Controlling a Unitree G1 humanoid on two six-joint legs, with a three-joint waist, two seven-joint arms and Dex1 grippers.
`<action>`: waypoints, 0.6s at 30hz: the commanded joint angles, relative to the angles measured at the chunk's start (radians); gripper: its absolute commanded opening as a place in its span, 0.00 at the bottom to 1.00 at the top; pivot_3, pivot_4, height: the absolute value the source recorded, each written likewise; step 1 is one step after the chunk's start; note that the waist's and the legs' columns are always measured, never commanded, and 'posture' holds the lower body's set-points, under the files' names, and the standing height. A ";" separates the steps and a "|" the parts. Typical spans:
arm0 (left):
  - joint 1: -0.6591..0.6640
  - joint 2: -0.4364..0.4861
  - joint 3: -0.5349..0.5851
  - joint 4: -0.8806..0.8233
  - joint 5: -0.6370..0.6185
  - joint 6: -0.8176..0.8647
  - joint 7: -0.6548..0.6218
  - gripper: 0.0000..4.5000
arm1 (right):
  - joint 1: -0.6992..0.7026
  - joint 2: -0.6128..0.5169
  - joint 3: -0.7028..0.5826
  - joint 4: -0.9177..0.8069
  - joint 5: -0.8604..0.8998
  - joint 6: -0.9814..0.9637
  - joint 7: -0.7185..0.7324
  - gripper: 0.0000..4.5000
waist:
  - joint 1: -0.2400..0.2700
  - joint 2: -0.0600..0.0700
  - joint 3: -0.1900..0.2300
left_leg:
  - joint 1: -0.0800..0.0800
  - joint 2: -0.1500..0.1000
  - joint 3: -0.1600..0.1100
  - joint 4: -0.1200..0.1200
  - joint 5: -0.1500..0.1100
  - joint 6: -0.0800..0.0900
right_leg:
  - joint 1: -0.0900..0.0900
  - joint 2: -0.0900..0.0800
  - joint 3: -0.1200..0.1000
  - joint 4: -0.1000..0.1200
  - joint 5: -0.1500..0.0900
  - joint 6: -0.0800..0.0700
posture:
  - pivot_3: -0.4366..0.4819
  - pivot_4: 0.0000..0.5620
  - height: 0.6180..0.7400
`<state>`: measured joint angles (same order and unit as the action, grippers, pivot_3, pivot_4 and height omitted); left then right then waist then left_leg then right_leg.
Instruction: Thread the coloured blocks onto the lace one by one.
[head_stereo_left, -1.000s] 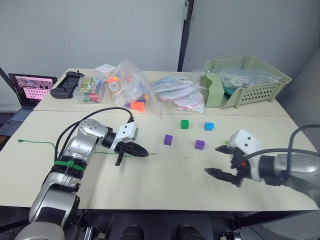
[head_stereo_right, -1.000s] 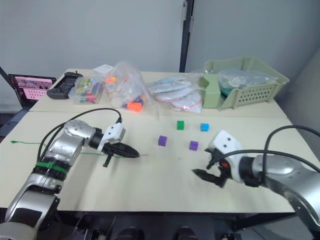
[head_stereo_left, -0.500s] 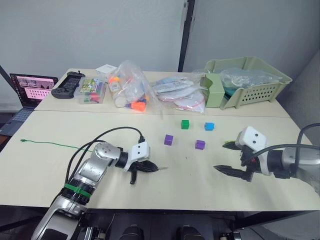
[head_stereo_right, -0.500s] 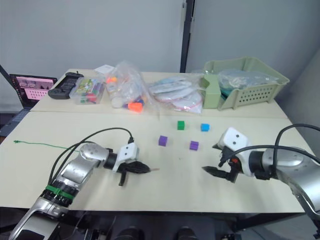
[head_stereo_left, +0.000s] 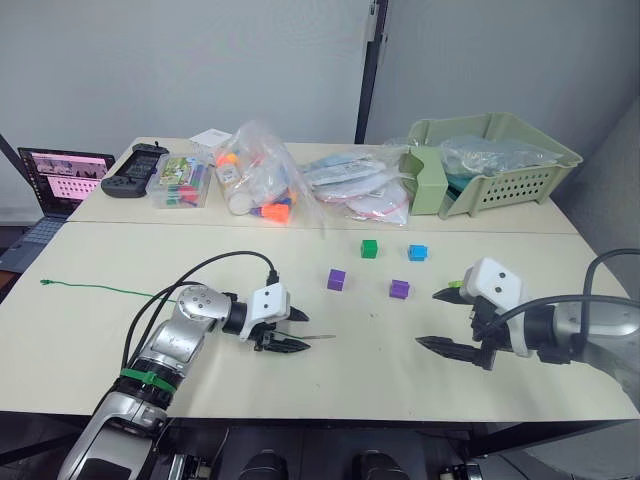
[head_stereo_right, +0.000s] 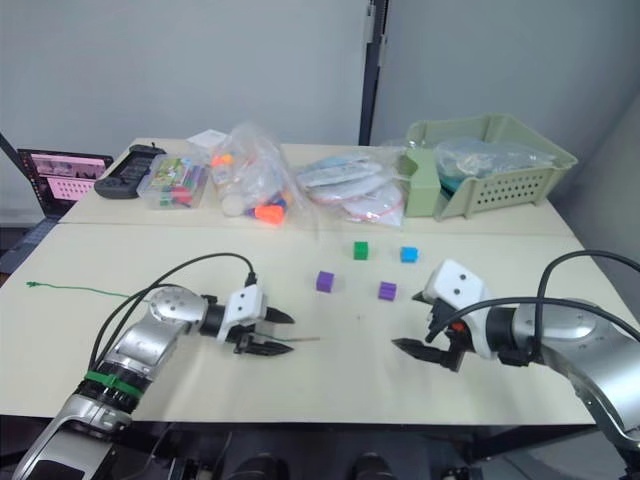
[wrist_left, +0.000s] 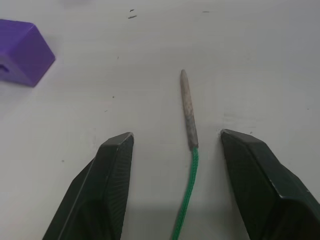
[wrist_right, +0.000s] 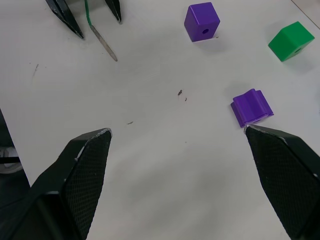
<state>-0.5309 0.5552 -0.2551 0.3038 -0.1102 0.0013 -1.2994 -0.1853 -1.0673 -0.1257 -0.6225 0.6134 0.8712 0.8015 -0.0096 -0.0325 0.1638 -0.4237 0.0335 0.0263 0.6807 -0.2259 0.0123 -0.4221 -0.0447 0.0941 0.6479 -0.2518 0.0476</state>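
Left claw (head_stereo_left: 291, 331) is sitting partly open on the table (head_stereo_left: 330, 390), gripping nothing; the lace (wrist_left: 186, 195) is running out between its fingers, grey tip (wrist_left: 188, 107) lying flat just past them at 12 o'clock in the wrist view. Cord is likely limp and light, tip stiff, so pinching just behind the tip looks best. Right claw (head_stereo_left: 450, 319) is gaping, also empty, with the purple blocks (head_stereo_left: 336, 279), green block (head_stereo_left: 370, 248) and blue block (head_stereo_left: 418, 252) lying farther back, small, hard, probably easy to knock.
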 joint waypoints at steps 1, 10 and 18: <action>0.022 -0.010 0.004 0.005 -0.003 -0.047 0.008 0.65 | -0.004 0.007 -0.035 -0.037 0.019 0.012 -0.007 1.00 | 0.001 0.000 0.000 | 0.000 0.000 0.000 0.000 0.000 0.000 | 0.000 0.000 0.000 0.000 0.000 0.000 | 0.48 0.27 0.95; 0.038 -0.054 -0.018 0.018 0.001 -0.076 0.016 0.47 | -0.010 0.022 -0.034 -0.054 0.024 0.033 -0.015 1.00 | 0.011 0.000 0.000 | 0.000 -0.001 0.000 0.000 0.000 0.000 | 0.001 -0.001 0.000 0.000 0.000 0.000 | 0.48 0.27 0.95; 0.031 -0.058 -0.029 0.034 0.017 -0.069 0.023 0.00 | -0.018 0.016 -0.033 -0.059 0.032 0.043 -0.024 1.00 | 0.017 0.001 0.000 | 0.001 -0.001 0.000 0.001 0.000 0.000 | 0.002 0.000 0.000 0.000 0.000 0.000 | 0.48 0.27 0.95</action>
<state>-0.5036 0.4957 -0.2649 0.3269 -0.1167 -0.0685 -1.2788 -0.1875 -1.0454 -0.1288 -0.6595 0.6412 0.9072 0.7824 0.0078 -0.0318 0.1634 -0.4227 0.0329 0.0266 0.6817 -0.2260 0.0123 -0.4205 -0.0451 0.0943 0.6478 -0.2516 0.0479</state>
